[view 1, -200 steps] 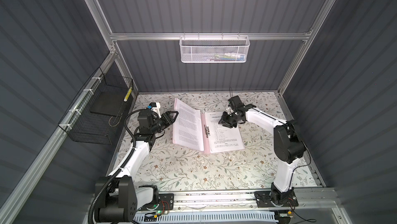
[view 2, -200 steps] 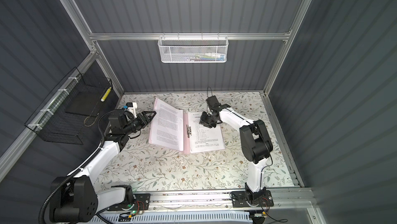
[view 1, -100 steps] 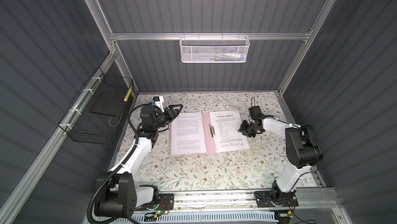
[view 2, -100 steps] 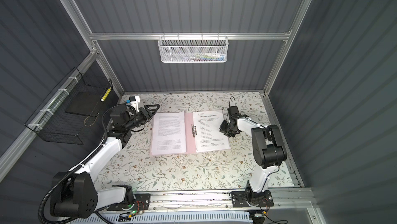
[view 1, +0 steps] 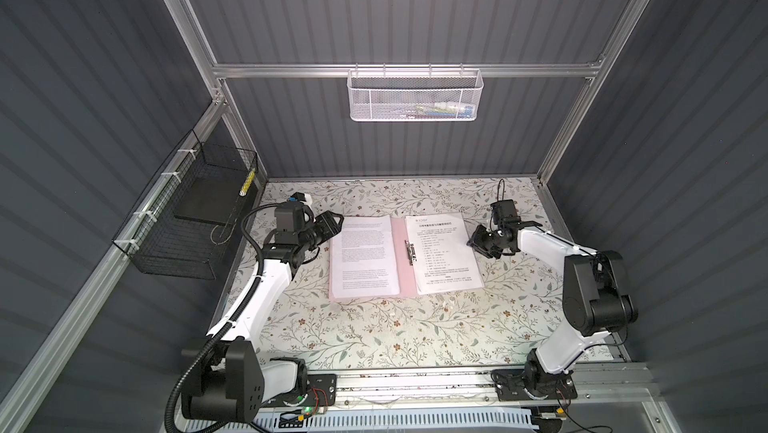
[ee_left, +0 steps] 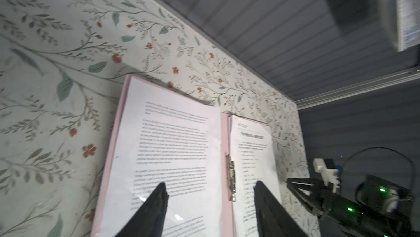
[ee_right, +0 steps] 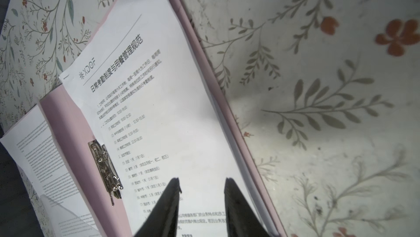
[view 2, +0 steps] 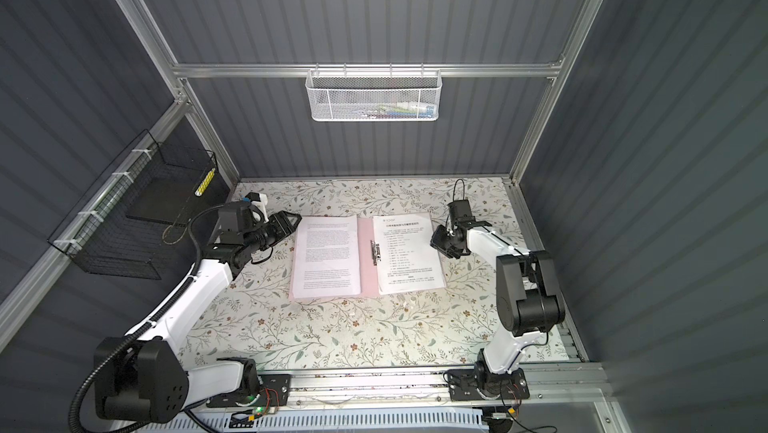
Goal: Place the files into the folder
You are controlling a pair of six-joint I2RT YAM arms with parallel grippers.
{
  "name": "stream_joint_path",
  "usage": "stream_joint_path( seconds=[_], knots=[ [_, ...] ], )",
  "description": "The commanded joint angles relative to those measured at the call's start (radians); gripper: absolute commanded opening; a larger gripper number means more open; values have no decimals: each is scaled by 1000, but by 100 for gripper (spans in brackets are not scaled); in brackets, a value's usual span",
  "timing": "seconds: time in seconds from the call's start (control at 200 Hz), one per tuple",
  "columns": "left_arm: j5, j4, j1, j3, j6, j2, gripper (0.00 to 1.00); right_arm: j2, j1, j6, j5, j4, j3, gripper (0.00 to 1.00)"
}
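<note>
Lying open with files (view 1: 361, 256), folder (view 1: 400, 260) between left jaws and right jaws, both parted, empty.

The folder (view 1: 400, 269) lies open flat on the worktop (view 1: 374, 327), midway between the side edges and nearer the back edge. One sheet (view 1: 363, 256) lies on its left flap and another sheet (view 1: 442, 252) on its right flap, with the clip strip (view 1: 411, 252) on the spine between them. The left fingers (ee_left: 150, 215) hang just beside the folder's left edge and the right fingers (ee_right: 168, 204) at its right edge.
</note>
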Motion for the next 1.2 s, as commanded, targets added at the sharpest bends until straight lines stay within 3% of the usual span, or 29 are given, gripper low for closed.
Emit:
stream_joint_path(
  seconds=[0.0, 0.205, 0.505, 0.876, 1.191],
  knots=[
    [-122, -96, 1, -52, 69, 24, 64, 3, -12, -36, 55, -30, 8, 37],
    [-206, -108, 9, -112, 113, 77, 69, 49, -17, -44, 64, -30, 10, 37],
    [-174, 0, 87, -217, 95, 111, 72, 108, -18, -22, -1, 5, 5, 36],
    [-39, 123, 155, -271, 45, 243, 66, 138, -17, -13, -45, 19, 1, 36],
    [213, 341, 180, -330, -17, 262, 66, 160, -17, 0, -96, 46, -5, 35]
  ],
)
